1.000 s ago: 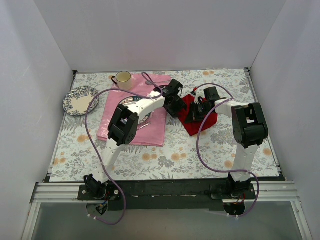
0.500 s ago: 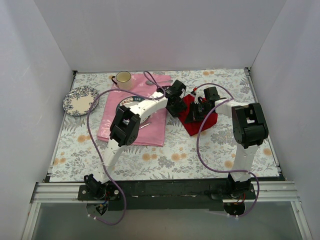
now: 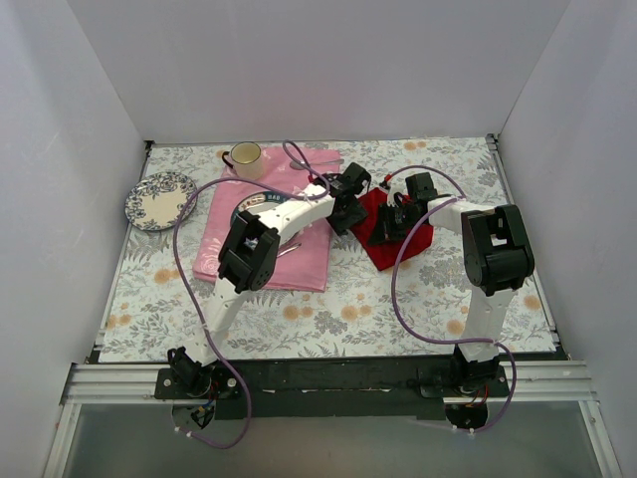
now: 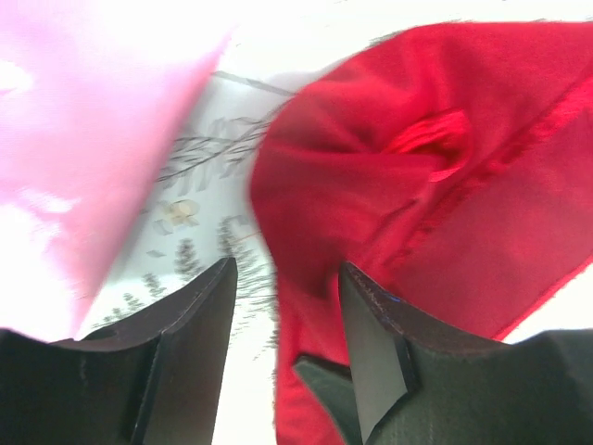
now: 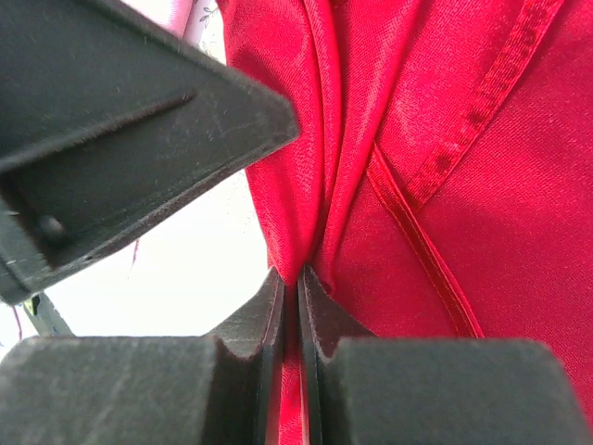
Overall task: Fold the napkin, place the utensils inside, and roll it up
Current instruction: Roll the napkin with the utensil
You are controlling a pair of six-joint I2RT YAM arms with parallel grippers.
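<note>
The deep red napkin [image 3: 410, 237] lies bunched on the flowered table, right of centre. It also shows in the left wrist view [image 4: 408, 185] and in the right wrist view [image 5: 445, 139]. My right gripper [image 3: 384, 229] is shut on a raised fold of the napkin [image 5: 296, 278]. My left gripper [image 3: 344, 213] is at the napkin's left edge, open, with that edge between its jaws [image 4: 287, 278]. One of its fingers [image 5: 120, 120] shows close by in the right wrist view. A spoon lies at the back of the pink cloth.
A larger pale pink cloth [image 3: 261, 249] lies left of the napkin, with a dark plate [image 3: 242, 211] partly under my left arm and a thin utensil end [image 3: 287, 251]. A cup [image 3: 245, 154] and a patterned plate [image 3: 159, 199] stand at the back left. White walls enclose the table.
My left gripper has shifted only slightly and is still at the napkin's left edge. The right gripper has kept its hold and place.
</note>
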